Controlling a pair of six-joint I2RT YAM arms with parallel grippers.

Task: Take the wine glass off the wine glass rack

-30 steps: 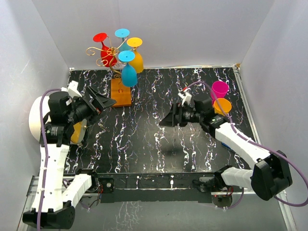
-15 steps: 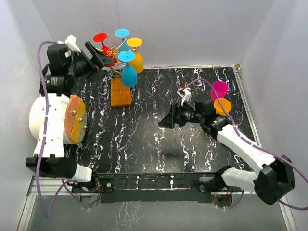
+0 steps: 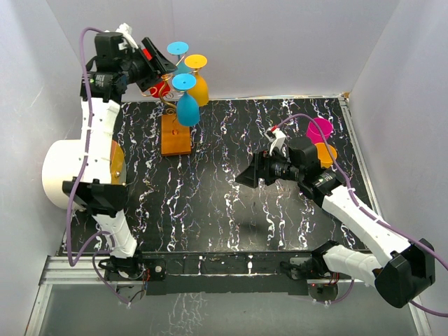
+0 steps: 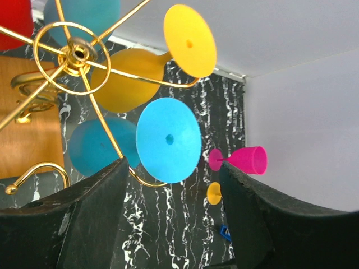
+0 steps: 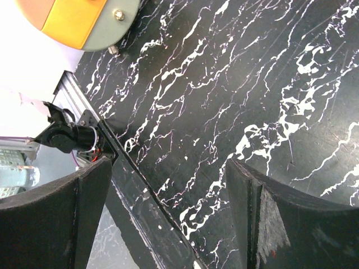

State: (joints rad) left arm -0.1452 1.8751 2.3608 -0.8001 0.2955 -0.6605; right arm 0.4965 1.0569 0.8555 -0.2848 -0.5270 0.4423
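The wine glass rack is a gold wire stand on an orange-brown wooden base at the back left. A blue wine glass, a yellow one, a red one and a light blue foot hang on it upside down. My left gripper is open and raised at the rack's top, in front of the red glass. In the left wrist view the left gripper is empty, with the blue glass's foot just beyond its fingers and the gold hub at upper left. My right gripper is open and empty over mid-table.
A pink glass and an orange glass stand upright at the right, behind the right arm. A large white drum with an orange face sits at the left edge. The table's front rail lies along the near edge.
My left arm has swung up to the top of the rack, and now covers the red glass's foot. The right arm has shifted only slightly.
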